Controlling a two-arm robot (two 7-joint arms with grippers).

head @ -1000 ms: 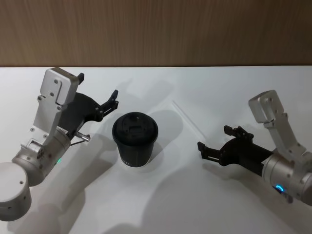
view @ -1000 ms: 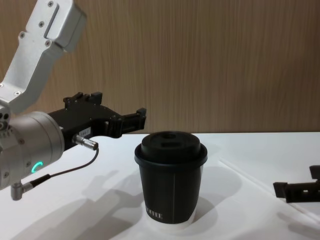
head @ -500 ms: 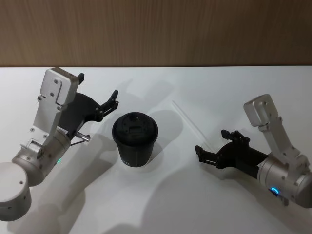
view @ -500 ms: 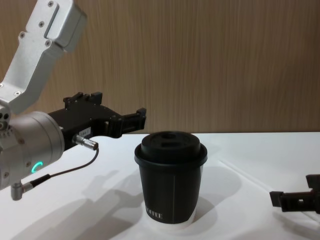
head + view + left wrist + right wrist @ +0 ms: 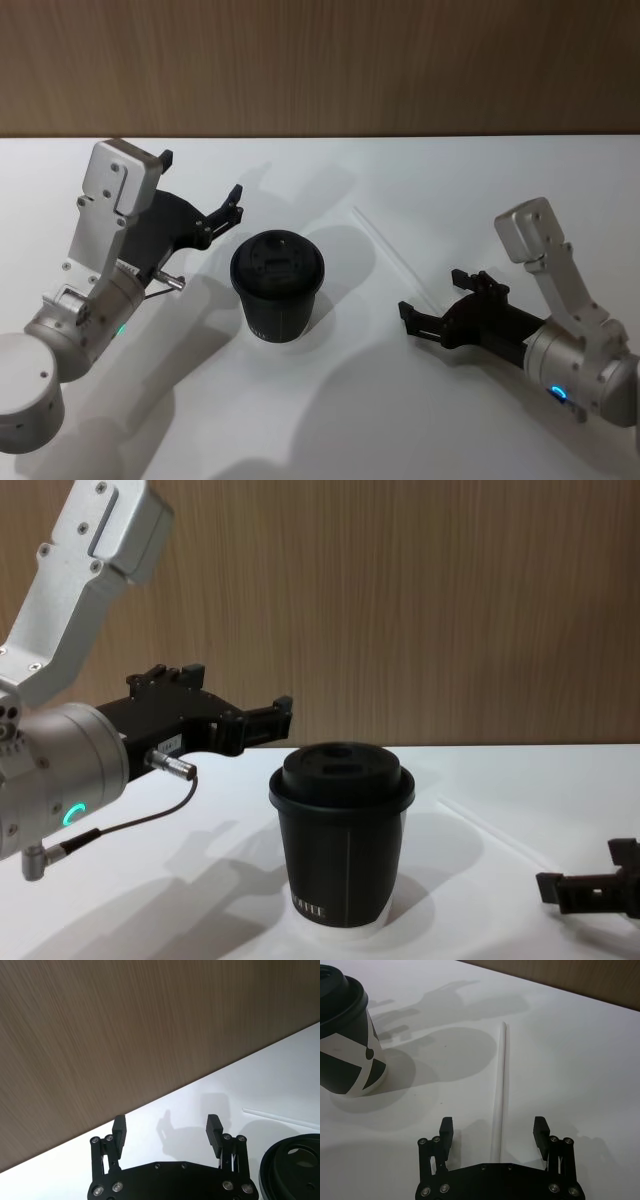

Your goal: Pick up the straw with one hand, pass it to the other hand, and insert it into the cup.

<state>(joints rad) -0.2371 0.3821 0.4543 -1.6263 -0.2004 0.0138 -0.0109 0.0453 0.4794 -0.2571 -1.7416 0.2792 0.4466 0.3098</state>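
The white straw (image 5: 390,250) lies flat on the table, right of the cup (image 5: 277,285), a black paper cup with a domed lid that stands upright. My right gripper (image 5: 430,293) is open and low over the table. In the right wrist view its fingers straddle the near end of the straw (image 5: 500,1085) without closing on it, and the cup (image 5: 345,1035) stands off to one side. My left gripper (image 5: 203,178) hangs open and empty behind and left of the cup. It is raised above the table in the chest view (image 5: 240,695).
The white table (image 5: 330,420) ends at a wooden wall (image 5: 320,60) behind. A thin dark cable with a metal plug (image 5: 170,767) hangs from my left arm near the cup.
My right gripper has moved left and down towards the straw's near end. The left arm, cup and straw have not moved.
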